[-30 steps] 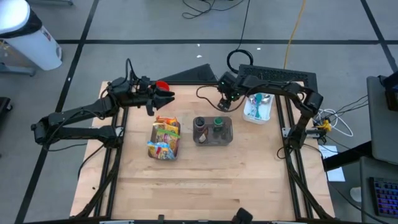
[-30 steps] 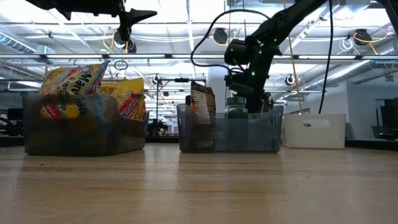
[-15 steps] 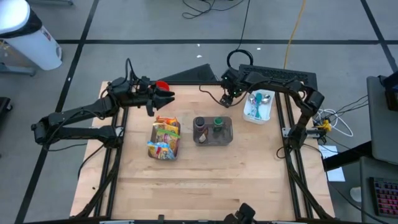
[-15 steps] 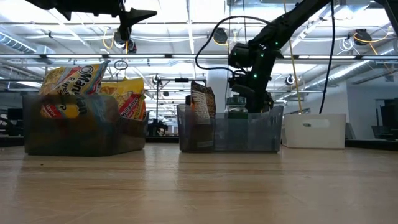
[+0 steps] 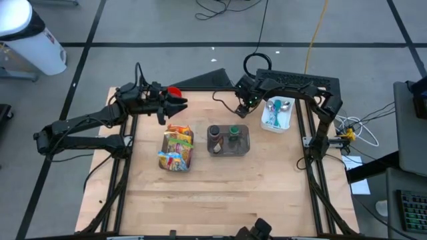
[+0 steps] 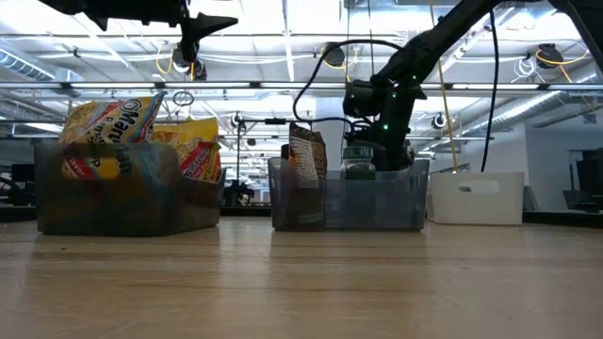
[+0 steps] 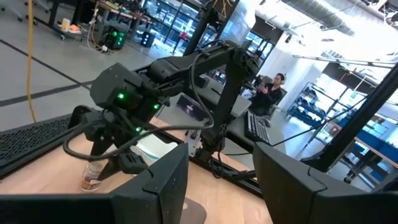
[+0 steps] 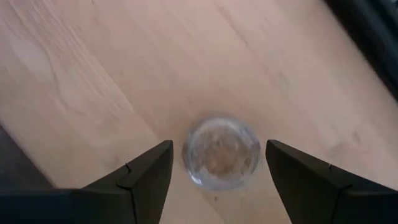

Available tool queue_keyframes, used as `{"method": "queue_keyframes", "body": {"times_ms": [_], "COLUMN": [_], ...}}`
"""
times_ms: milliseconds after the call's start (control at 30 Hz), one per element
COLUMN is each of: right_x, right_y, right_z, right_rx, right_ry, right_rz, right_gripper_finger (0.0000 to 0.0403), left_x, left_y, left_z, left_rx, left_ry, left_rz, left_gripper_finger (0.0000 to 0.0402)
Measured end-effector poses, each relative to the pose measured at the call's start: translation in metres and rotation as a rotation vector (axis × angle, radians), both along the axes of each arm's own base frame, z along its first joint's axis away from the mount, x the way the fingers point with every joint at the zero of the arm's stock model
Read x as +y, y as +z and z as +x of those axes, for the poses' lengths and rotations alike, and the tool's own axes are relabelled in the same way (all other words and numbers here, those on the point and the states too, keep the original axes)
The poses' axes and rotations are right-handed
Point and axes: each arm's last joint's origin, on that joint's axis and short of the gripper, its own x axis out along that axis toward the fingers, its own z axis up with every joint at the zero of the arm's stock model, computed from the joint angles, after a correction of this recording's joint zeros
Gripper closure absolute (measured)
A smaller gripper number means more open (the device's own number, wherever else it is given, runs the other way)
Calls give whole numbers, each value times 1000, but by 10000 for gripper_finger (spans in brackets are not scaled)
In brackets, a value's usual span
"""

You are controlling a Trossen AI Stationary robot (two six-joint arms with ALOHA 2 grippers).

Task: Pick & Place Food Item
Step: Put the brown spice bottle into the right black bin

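A small clear jar [image 8: 221,152] with a see-through lid stands upright on the bare wood near the table's far edge. It also shows in the left wrist view [image 7: 91,178]. My right gripper [image 8: 219,148] hangs over it, pointing down and open, with one finger on either side of the jar and a gap to each. In the high view my right gripper [image 5: 243,107] is just beyond the jar bin [image 5: 228,140]. My left gripper [image 5: 180,102] is open and empty, held high over the table's far left.
A dark bin of noodle packets [image 5: 177,150] stands left of the bin holding a few jars. A white tray [image 5: 277,115] with spoons sits at the far right. A keyboard [image 5: 293,80] lies beyond the far edge. The near half of the table [image 5: 213,200] is bare wood.
My right gripper has come down slightly over the small jar. The jar and my left arm have kept still.
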Motion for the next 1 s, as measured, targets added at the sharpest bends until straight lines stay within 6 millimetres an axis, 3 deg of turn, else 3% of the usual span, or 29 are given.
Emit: {"method": "queue_keyframes", "body": {"times_ms": [567,1000], "right_x": [3,2], "right_y": [-6,-12], "right_z": [-6,-4], "right_rx": [51,-14], "right_ry": [-35,-92], "right_rz": [12,2], "right_gripper_finger": [154,201], "left_x": [0,0], "left_y": [0,0], "left_z": [0,0], "left_rx": [0,-2], "left_ry": [0,-1], "left_rz": [-3,-22], "left_gripper_finger": [215,215]}}
